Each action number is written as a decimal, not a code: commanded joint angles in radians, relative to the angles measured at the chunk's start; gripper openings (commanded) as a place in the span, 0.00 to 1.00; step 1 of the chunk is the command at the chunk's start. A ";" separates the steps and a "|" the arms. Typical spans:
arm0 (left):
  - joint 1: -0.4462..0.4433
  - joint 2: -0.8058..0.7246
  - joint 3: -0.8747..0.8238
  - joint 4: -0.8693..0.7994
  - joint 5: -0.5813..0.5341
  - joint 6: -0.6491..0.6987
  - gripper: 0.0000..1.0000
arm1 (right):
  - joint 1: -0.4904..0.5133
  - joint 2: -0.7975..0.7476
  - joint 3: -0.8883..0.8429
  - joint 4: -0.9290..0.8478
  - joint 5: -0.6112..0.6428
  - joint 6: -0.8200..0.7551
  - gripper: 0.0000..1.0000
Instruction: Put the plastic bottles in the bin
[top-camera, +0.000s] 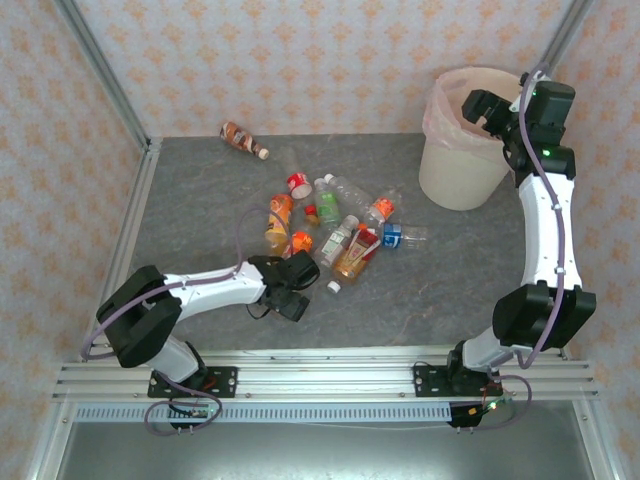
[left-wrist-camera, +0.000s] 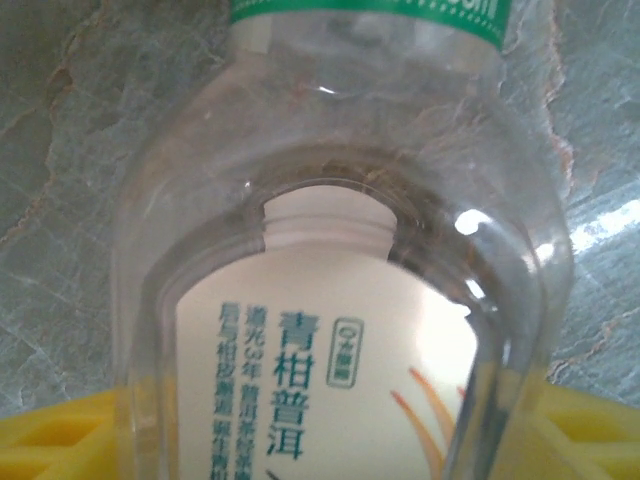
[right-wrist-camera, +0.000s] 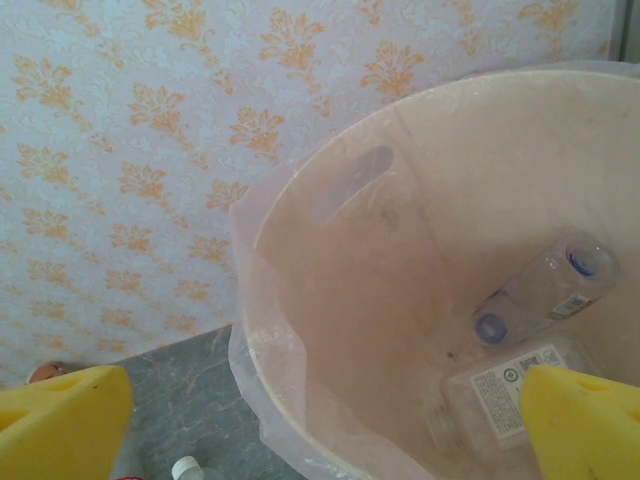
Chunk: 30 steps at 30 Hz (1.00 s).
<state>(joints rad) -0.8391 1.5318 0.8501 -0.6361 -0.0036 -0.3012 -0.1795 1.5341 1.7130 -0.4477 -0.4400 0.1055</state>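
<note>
Small clear plastic bottles (top-camera: 335, 225) with orange, red, green and blue labels, roughly ten of them, lie on their sides in a loose pile mid-table, several touching. One brown plastic bottle (top-camera: 243, 139) lies apart from the pile, near the far-left corner by the wall. Two more clear bottles (right-wrist-camera: 545, 290) lie side by side at the bottom of the large round cream-white bin (top-camera: 460, 170), which is lined with a pale pink bag. One shows a bluish end, the other a white label with a code square. The bin stands at the far right of the table, well apart from the pile.

The left gripper (top-camera: 297, 272) is low at the near-left edge of the pile. In the left wrist view a clear bottle with a green band (left-wrist-camera: 330, 300) and a white label in green print lies on the table between the yellow fingers (left-wrist-camera: 60, 440). The fingers sit just beside the bottle's sides. Cannot tell whether they are pressing on it or standing clear, so the grip is unreadable.

The right gripper (top-camera: 487, 106) hangs over the bin's mouth. In the right wrist view its yellow fingers (right-wrist-camera: 60, 425) are spread wide with nothing between them: released.

The grey marbled table (top-camera: 200, 220) is backed by pale walls (top-camera: 300, 60) with an orange floral pattern. Aluminium rails (top-camera: 320, 375) run along the near edge.
</note>
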 joint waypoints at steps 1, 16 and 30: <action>-0.016 -0.032 0.016 -0.007 -0.041 0.010 0.67 | 0.007 -0.031 -0.012 0.035 -0.025 0.023 0.99; -0.015 -0.269 0.134 0.214 0.095 0.009 0.54 | 0.017 -0.105 -0.122 0.124 -0.097 0.236 0.99; -0.006 -0.058 0.469 0.286 0.166 0.128 0.55 | 0.210 -0.189 -0.241 0.016 -0.273 0.161 0.99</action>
<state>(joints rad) -0.8501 1.4685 1.2617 -0.3206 0.1726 -0.2317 -0.0086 1.4075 1.4960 -0.3969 -0.6441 0.3462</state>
